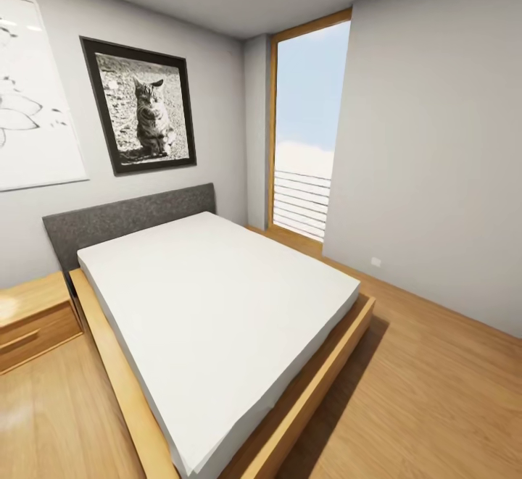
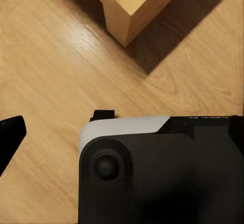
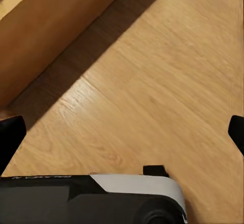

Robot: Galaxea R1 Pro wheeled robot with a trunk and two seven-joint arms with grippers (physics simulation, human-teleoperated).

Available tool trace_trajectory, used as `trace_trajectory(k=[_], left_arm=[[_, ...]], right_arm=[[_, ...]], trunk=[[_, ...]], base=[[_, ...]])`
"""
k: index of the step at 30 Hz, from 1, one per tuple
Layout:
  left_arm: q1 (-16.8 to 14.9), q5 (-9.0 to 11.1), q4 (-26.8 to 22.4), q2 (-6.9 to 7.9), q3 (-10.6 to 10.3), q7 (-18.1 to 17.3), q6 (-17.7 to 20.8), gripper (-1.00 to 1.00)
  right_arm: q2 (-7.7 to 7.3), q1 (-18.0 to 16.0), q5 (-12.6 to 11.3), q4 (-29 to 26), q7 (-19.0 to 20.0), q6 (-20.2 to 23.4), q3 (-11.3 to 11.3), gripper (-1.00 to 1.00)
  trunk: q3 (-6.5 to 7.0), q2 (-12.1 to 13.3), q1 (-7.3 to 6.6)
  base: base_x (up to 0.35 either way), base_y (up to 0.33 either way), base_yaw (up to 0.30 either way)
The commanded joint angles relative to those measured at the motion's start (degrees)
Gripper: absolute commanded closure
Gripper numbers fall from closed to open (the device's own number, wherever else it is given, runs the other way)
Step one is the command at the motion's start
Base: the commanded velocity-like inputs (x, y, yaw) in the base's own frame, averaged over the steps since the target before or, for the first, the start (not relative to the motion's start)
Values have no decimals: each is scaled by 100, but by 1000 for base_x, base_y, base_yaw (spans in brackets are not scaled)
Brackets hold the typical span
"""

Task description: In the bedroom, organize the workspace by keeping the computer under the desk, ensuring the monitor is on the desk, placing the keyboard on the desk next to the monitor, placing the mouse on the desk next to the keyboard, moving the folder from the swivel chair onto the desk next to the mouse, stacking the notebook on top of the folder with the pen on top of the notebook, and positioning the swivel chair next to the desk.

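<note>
Both arms hang low here, wrists pointed down at the wooden floor (image 3: 168,82). In the left wrist view one dark fingertip (image 2: 10,137) pokes in at the edge of the picture, and the robot's own black-and-white base (image 2: 152,173) sits below it; how far apart the left fingers stand I cannot tell, and nothing shows against that fingertip. In the right wrist view there's a dark fingertip (image 3: 9,137) at one edge and another at the opposite edge — spread wide, with bare floorboards between them and nothing in their hold.

Up in the head view, it's the bedroom: a bed (image 1: 217,319) with a plain white mattress on a low wooden frame, and a grey padded headboard (image 1: 123,219) against the wall. A light wooden nightstand (image 1: 32,319) stands just beside the bed's head end, its drawer closed. On the wall above hang a framed black-and-white cat picture (image 1: 141,106) and, beside it, a pale line drawing (image 1: 29,95). A tall window (image 1: 308,131) in a wooden frame stands in the far corner, showing sky and a railing.

The left wrist view catches a corner of the wooden bed frame (image 2: 132,5) casting a shadow on the floor; the right wrist view catches a long wooden edge — most likely the bed's side rail (image 3: 51,31). The desk, chair and computer things are somewhere outside these pictures.
</note>
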Motion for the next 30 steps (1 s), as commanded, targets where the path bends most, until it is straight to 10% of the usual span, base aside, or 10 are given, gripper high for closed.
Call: trace_trajectory(k=[1,13,30], left_arm=[[0,2,-13,-1,2,6,-56,-100],[0,38,-444,1,2,31,-330,-100],[1,569,-451,75,-3,30,-1870,-100]], right_arm=[[1,-1,-12,-57,-7,-40,-3,-100],[-41,-14,-30,-1355,-432,-183,-41,-100],[-45,-17,-11,-900,-533,-807,-44,-100]], trunk=[[12,37,-22],[228,519,-286],[264,599,-329]], base=[[0,0,0],[0,0,0],[0,0,1]])
